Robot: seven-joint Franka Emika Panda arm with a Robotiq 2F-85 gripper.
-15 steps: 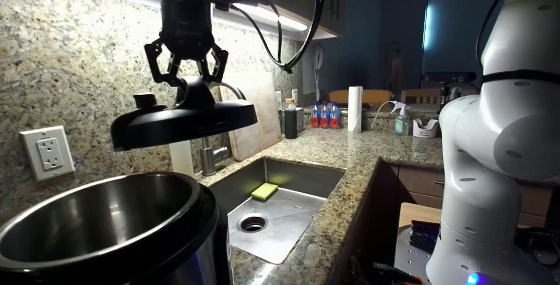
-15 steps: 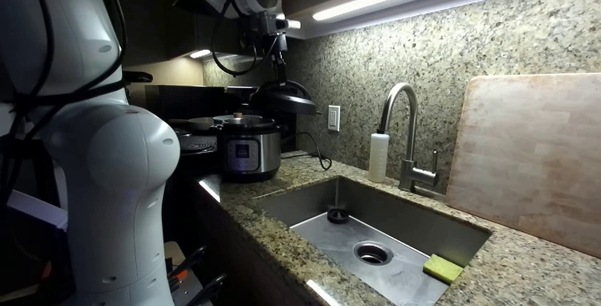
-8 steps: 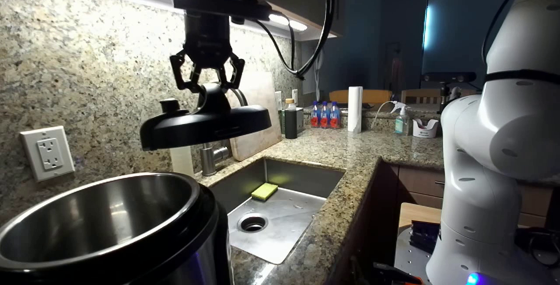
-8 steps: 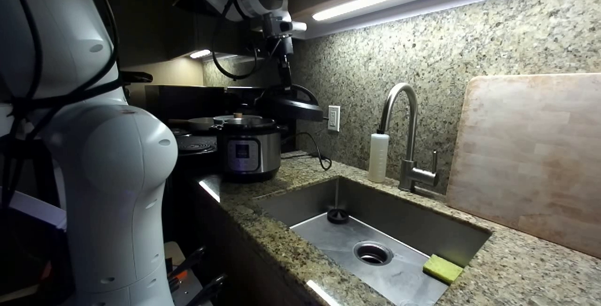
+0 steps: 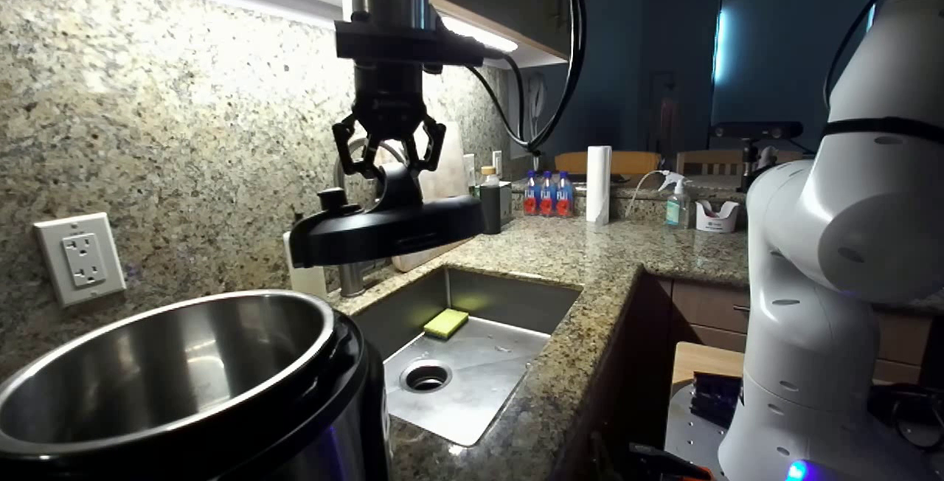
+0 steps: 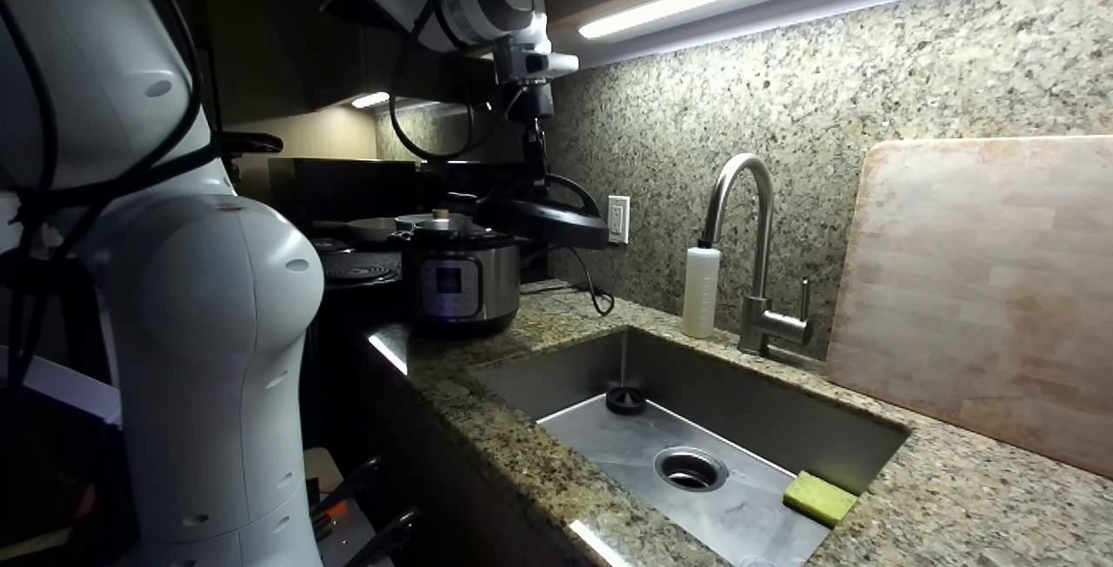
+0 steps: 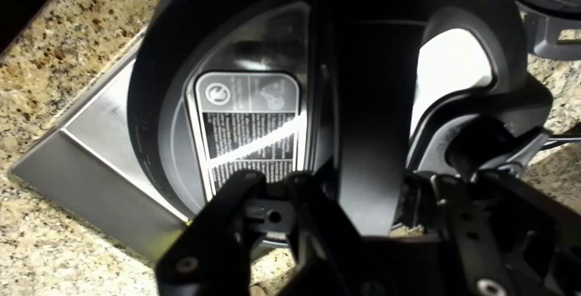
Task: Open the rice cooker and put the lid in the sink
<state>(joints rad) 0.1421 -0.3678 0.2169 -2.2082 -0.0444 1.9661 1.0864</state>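
The sink (image 5: 479,385) is set in a speckled granite counter (image 5: 546,245), and several things are placed around it. At one end of the sink stands the rice cooker (image 6: 497,284); it is already uncovered, and its steel inner pot (image 5: 184,370) can be seen. On the wall side of the sink, the curved faucet (image 6: 763,245) and a whitish bottle (image 6: 700,293) stand upright close to the edge, and a cutting board (image 6: 974,297) leans there on the wall (image 6: 826,97). Inside the sink, a yellow-green sponge (image 5: 446,324) lies at the end away from the cooker, and a black round piece (image 6: 625,399) lies at the cooker's end. Past the sponge end of the sink stand three labelled bottles (image 5: 548,195) and a white roll (image 5: 598,184). The lid (image 5: 391,234) is in the air, a little tilted, higher than the sink; in the wrist view it hides a part of the sink. How much room is between the lid and the faucet, one cannot tell. The gripper (image 5: 398,171) points straight down and holds the lid by its handle (image 7: 372,128), with the fingers (image 5: 422,163) on both sides. The white arm (image 5: 804,245) stands at the front side of the sink, bends high, and its wrist (image 5: 391,1) is vertical above the lid.
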